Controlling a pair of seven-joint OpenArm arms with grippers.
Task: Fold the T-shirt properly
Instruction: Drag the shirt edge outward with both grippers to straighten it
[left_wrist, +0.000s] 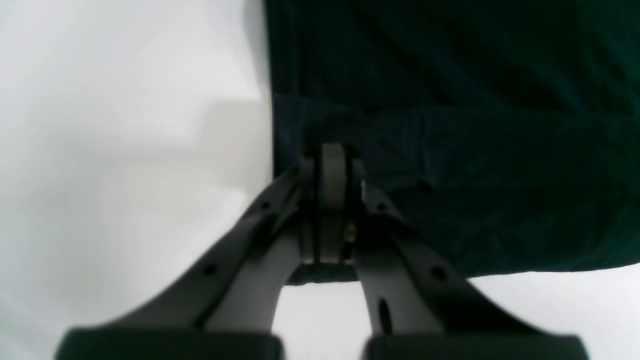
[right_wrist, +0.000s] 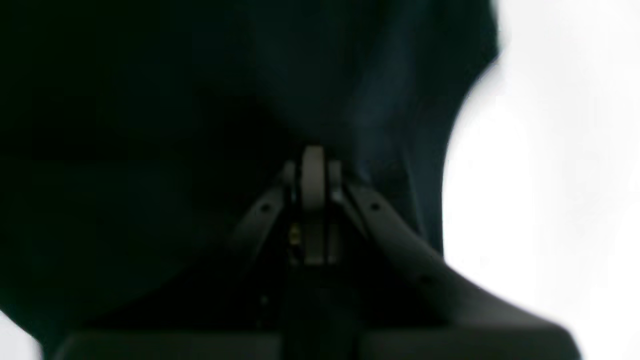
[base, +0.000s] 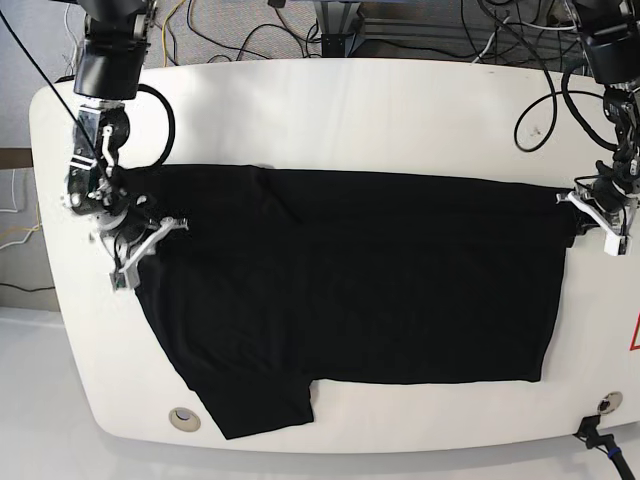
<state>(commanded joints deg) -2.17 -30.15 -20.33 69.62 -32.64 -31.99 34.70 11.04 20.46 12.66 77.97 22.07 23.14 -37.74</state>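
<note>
The white worktop (base: 350, 120) carries the black T-shirt (base: 400, 300), spread across its middle, probably to keep the layers flat for folding. Its long axis runs left to right, the collar end seemingly pointing left; a sleeve (base: 262, 408) juts near. The right gripper (base: 150, 250) and left gripper (base: 592, 222) sit at opposite ends, perhaps for a paired fold; whether either's fingers grasp cloth, I cannot tell.
</note>
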